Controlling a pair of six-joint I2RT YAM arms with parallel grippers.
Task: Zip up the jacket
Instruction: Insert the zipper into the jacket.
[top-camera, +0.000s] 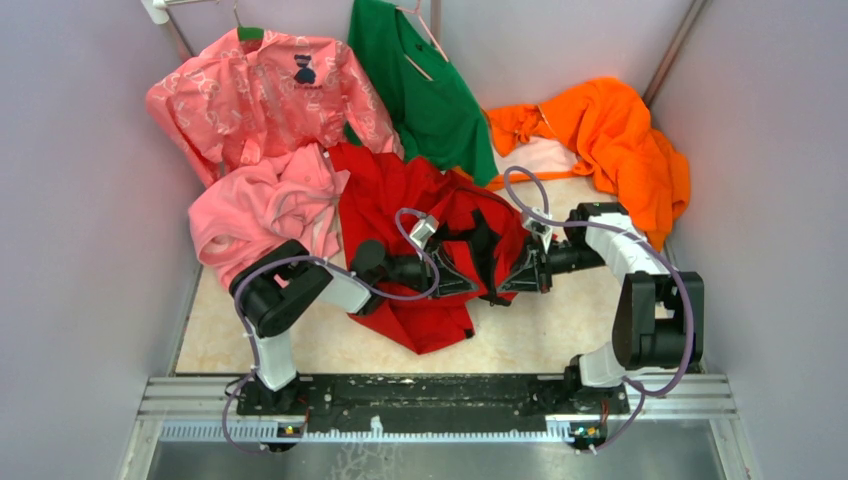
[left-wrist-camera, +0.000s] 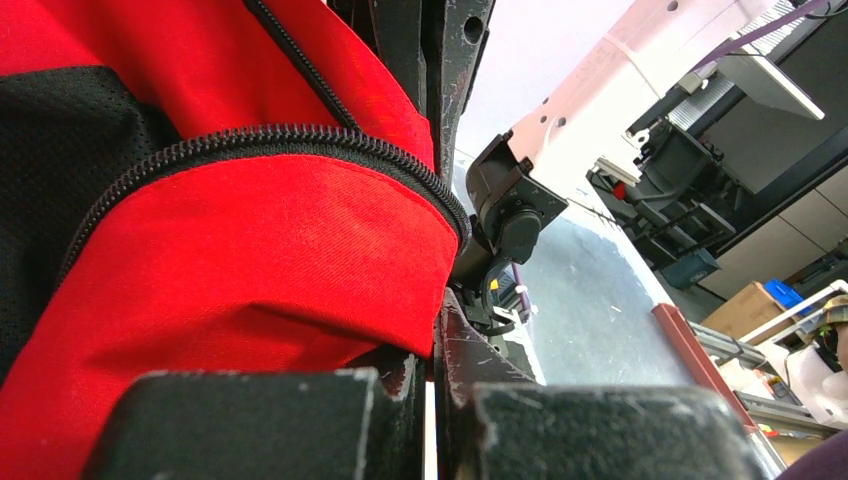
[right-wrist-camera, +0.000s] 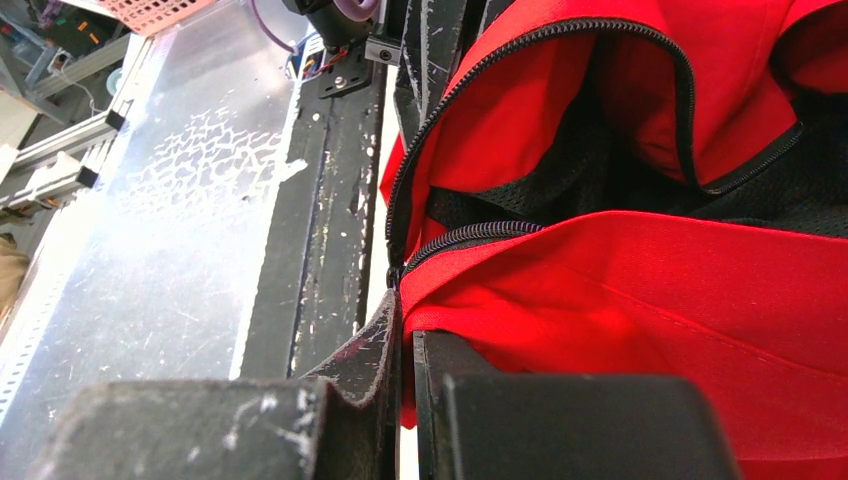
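On table (top-camera: 560, 335) | jacket (top-camera: 385, 195) unzipped | left jaws clamped on it | right jaws likewise

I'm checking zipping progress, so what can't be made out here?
- Zipper slider: not identifiable in any view; overhead, the left gripper and right gripper cover the jacket front.
- Left wrist: the pinch point, buried under jacket fabric.
- Right wrist: where the zipper teeth end, hidden behind the fingers.

Arms (top-camera: 345, 290) white-black, purple cables (top-camera: 689, 330); left gripper (top-camera: 472, 283), right gripper (top-camera: 508, 283) scuffed black.
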